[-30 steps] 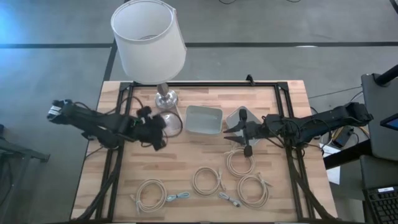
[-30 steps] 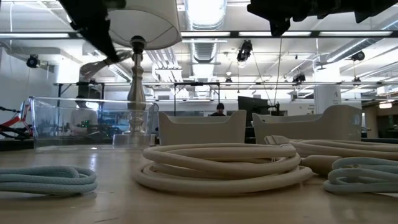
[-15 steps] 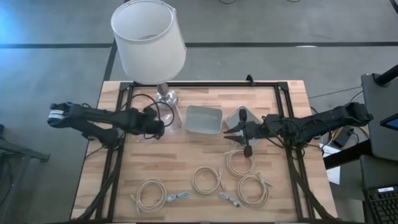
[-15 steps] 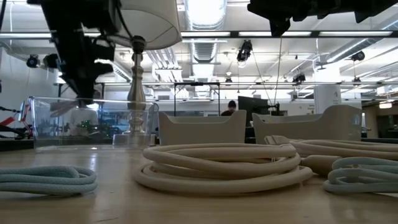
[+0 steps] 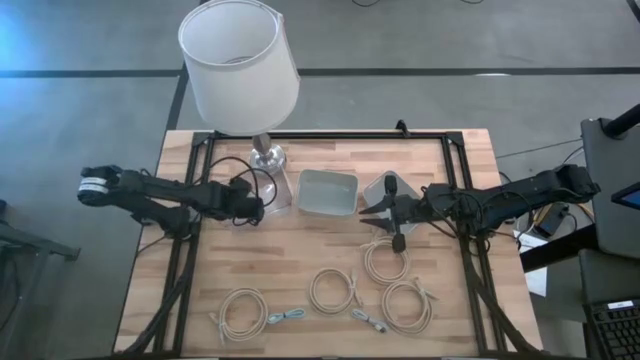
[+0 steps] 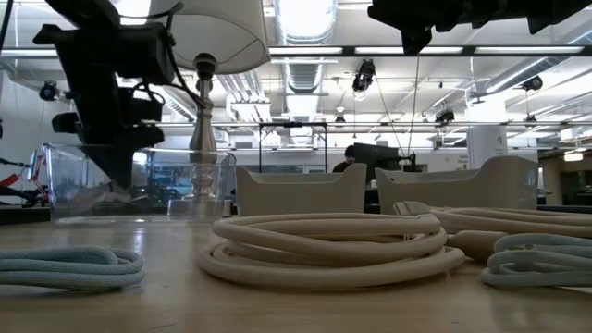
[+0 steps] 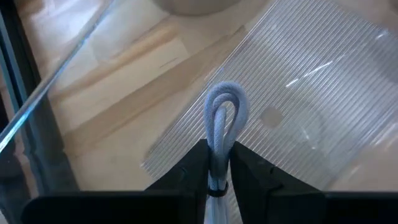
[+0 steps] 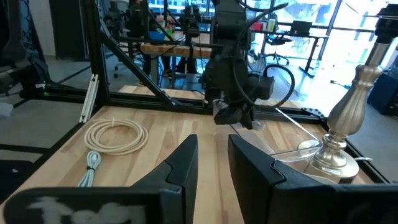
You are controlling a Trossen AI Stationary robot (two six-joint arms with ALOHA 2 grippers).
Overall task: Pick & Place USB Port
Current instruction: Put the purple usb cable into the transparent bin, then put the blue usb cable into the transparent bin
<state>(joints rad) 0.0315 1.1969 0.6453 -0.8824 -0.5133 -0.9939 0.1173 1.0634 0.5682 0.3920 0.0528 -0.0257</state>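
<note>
Cable [image 7: 221, 118], pale blue and looped, sits pinched in left hand [image 7: 219, 163] over clear bin [image 5: 268, 190]; right hand [image 8: 214, 163] spread.

I see bright overhead ceiling lights [image 6: 305, 17] glaring in low view; near cable coil [image 6: 328, 242] soft, table evenly lit, shadows faint.

table [image 5: 330, 250]: matt wood | lamp base [image 5: 266, 154]: shiny metal | bin [image 7: 298, 99]: clear ribbed plastic

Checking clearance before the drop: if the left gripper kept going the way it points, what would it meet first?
Probably the clear ribbed bin right under it: the left gripper, shut on a looped cable, points into it. Depth is unclear.
</note>
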